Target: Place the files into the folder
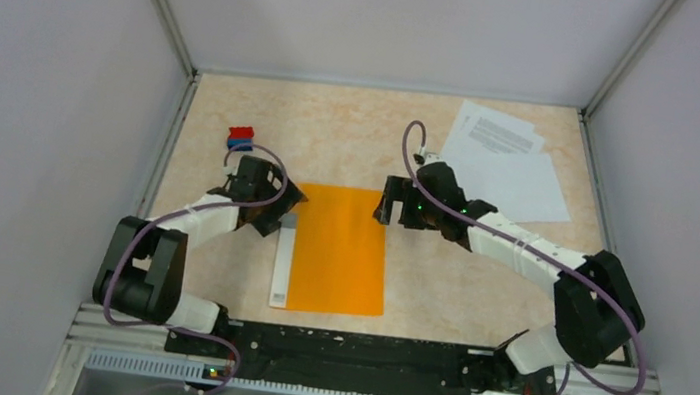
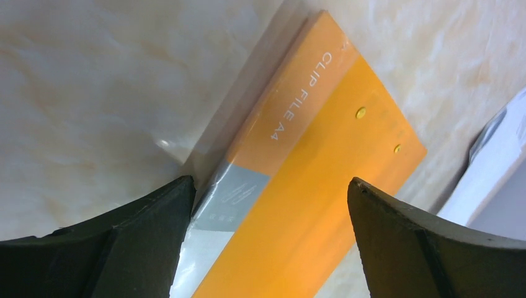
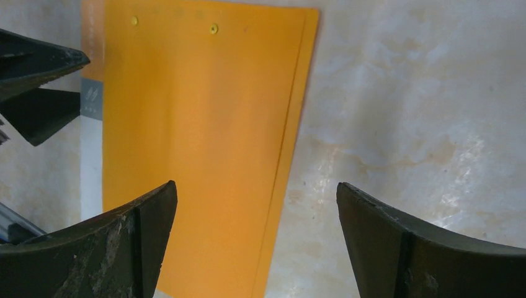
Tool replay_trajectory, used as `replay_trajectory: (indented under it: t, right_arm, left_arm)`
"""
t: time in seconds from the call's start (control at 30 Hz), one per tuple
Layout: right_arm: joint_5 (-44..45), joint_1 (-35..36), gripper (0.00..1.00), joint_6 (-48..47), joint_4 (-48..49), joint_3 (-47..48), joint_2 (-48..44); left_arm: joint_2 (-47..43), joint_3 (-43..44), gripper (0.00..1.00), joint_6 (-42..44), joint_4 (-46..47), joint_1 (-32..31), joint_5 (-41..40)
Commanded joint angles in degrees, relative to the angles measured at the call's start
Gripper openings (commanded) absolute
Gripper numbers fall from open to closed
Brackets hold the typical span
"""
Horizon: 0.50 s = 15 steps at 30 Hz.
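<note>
The orange folder (image 1: 340, 247) lies flat and closed in the middle of the table, its white spine strip (image 1: 284, 265) on the left. My left gripper (image 1: 284, 212) is open at the folder's upper left corner, over the spine (image 2: 242, 186). My right gripper (image 1: 387, 207) is open at the folder's upper right corner, its jaws straddling the folder's right edge (image 3: 291, 155). The files (image 1: 510, 159), several white sheets with printed text, lie at the far right of the table. They show as a white edge in the left wrist view (image 2: 496, 167).
A small red-and-blue block (image 1: 241, 137) sits at the far left, behind my left gripper. Grey walls enclose the table on three sides. A metal rail (image 1: 356, 360) runs along the near edge. The left gripper's fingers (image 3: 37, 68) show in the right wrist view.
</note>
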Motion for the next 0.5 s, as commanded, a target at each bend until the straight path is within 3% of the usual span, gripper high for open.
replay_trajectory:
  t: [0.0,0.13,0.27,0.47]
  right_arm:
    - [0.4,2.6,0.99,2.6,1.6,-1.7,3.9]
    - [1.0,2.9,0.99,4.7,3.2,-4.0,6.4]
    - [1.3,3.0,0.99,5.6,3.7,-4.6,8.5]
    - [1.2,2.9,0.99,7.6,4.7,-6.0,9.3]
  left_arm:
    - [1.5,-1.1,0.99,-4.8,-1.7,-4.6,0.8]
    - [4.2,3.2,0.99,-1.6,-2.3,-9.6,1.9]
    - [4.4,7.9,0.99,5.4,-9.0,-13.7,-2.2]
    - [-6.3,6.8,0.99,11.5,-21.7,-15.9,-10.7]
